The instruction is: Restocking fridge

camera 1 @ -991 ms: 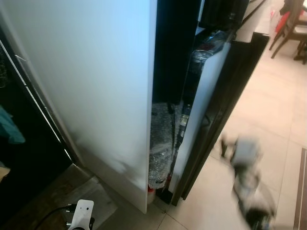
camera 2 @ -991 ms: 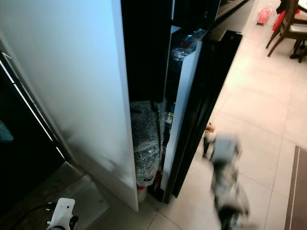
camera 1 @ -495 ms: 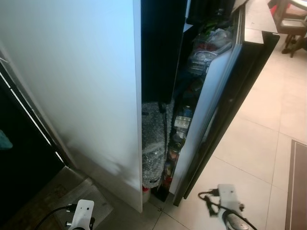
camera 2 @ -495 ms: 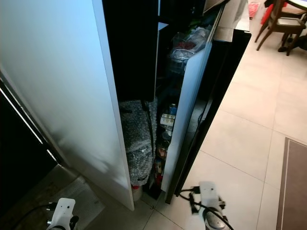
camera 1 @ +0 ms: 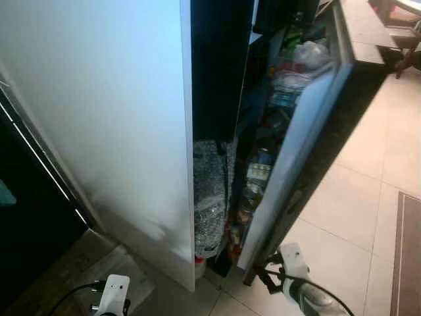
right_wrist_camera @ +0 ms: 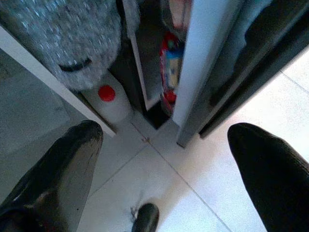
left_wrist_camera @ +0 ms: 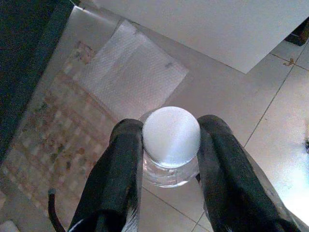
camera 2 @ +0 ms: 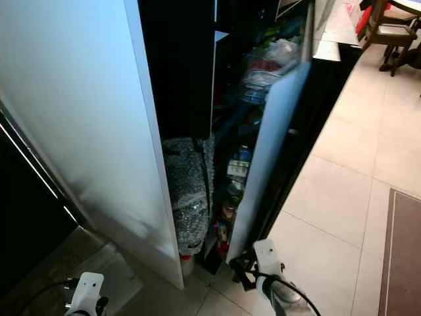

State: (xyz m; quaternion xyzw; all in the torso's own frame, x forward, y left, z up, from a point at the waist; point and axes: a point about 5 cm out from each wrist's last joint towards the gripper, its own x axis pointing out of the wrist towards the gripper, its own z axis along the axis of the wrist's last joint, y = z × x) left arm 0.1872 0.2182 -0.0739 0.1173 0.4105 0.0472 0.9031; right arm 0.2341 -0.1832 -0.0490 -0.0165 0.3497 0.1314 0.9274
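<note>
Fridge door [camera 1: 299, 141] stands only part open beside your right pincer [right_wrist_camera: 164, 159], whose fingers are spread wide and empty. Your left pincer [left_wrist_camera: 166, 159] grips a white-capped bottle [left_wrist_camera: 171, 137] low over the floor [camera 1: 358, 197]. Swing wide: that narrow gap could snag the bottle.

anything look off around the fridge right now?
Somewhat. A bubble-wrap bundle is stuffed into the dark gap beside the fridge door, with a red-capped jug on the floor beneath it. Door shelves look crammed. Left tool holds a white-capped bottle.
</note>
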